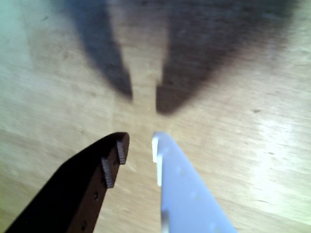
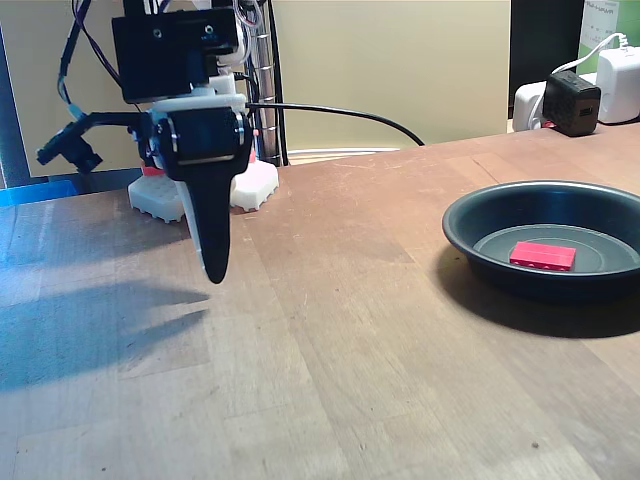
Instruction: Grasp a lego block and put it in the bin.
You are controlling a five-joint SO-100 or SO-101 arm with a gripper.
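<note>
Hovering above the wooden table (image 2: pixel 380 330), my gripper (image 1: pixel 140 141) is slightly parted, empty; small red plastic lego block (image 2: pixel 542 256) lies in the dark round bin (image 2: pixel 470 240).

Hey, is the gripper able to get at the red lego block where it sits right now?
Probably yes. The lego block lies flat in the shallow bin, uncovered from above. The gripper hangs over bare table to the left in the fixed view, nothing between them.
</note>
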